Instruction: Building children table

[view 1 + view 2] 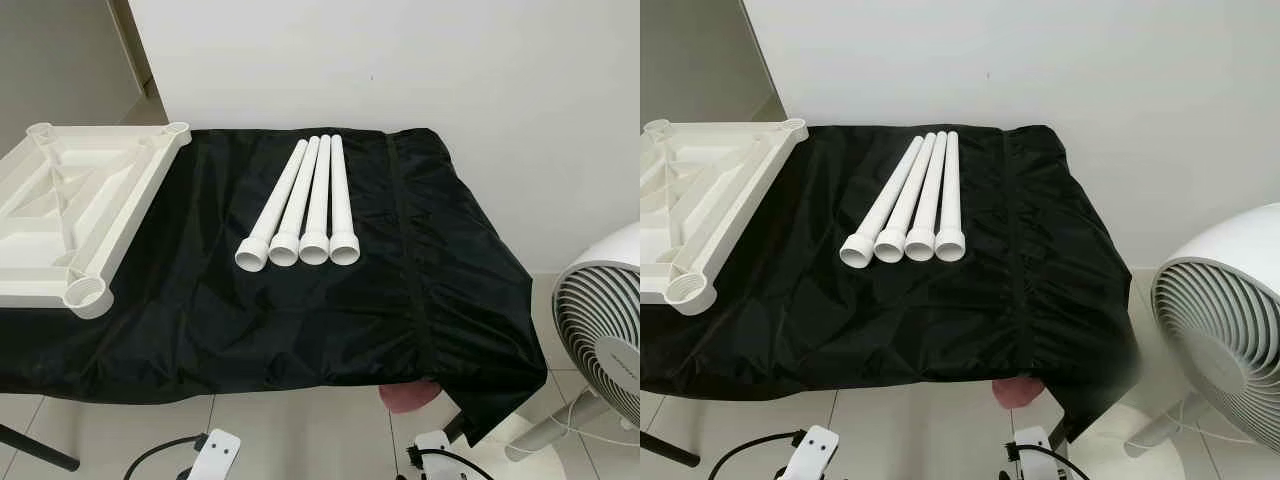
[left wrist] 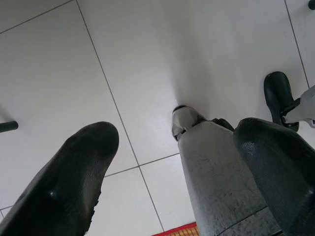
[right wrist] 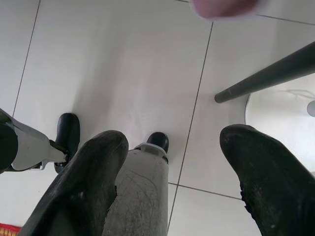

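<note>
Well above and ahead of both low-hung grippers, four white legs lie side by side mid-worktop, the upturned tabletop overhanging its left edge. Left gripper and right gripper are seen spread open over floor tiles, holding nothing.

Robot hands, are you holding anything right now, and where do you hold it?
Nothing is held. The left gripper and right gripper hang open above the floor tiles; four white legs lie untouched.

Both arms hang idle, left end effector & right end effector fingers spread (pointing down).
</note>
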Motion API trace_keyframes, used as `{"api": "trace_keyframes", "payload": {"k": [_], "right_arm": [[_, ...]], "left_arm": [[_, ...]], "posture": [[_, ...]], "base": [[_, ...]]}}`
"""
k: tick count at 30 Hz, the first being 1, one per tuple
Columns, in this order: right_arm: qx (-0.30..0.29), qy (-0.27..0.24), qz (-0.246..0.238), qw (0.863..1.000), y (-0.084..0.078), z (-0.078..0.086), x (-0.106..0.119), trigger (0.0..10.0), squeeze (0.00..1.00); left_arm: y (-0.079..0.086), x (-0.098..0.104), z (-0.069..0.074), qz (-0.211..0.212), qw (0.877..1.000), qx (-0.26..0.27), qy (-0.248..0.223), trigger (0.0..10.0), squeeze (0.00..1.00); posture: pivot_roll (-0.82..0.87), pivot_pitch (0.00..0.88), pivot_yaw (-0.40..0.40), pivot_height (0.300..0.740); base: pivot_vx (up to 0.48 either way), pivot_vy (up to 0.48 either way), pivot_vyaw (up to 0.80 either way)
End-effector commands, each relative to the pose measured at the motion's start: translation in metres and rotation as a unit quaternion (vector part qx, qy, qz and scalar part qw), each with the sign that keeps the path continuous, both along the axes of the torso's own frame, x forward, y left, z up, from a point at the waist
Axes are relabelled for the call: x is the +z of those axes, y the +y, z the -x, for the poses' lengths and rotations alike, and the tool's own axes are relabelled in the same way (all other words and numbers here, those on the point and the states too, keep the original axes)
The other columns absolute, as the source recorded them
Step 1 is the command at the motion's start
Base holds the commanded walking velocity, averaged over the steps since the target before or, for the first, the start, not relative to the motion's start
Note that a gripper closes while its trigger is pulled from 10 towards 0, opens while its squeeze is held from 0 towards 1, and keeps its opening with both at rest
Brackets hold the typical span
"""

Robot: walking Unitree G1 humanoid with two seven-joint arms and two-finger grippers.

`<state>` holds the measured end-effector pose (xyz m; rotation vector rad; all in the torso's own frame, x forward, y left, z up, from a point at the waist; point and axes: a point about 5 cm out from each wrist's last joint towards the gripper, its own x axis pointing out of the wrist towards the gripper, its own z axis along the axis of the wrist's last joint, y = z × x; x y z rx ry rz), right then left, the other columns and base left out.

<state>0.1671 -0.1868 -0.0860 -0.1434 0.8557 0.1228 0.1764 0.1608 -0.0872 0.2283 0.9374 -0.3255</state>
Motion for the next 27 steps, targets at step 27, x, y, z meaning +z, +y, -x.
{"api": "trace_keyframes", "payload": {"k": [27], "right_arm": [[0.012, 0.012, 0.03, 0.999, -0.0041, 0.0055, -0.0025, 10.0, 0.0]], "left_arm": [[0.0091, -0.0059, 0.0111, -0.04, 0.999, 0.029, 0.021, 10.0, 0.0]], "posture": [[-0.06, 0.0, 0.04, 0.74]], "base": [[0.0, 0.123, 0.0]]}}
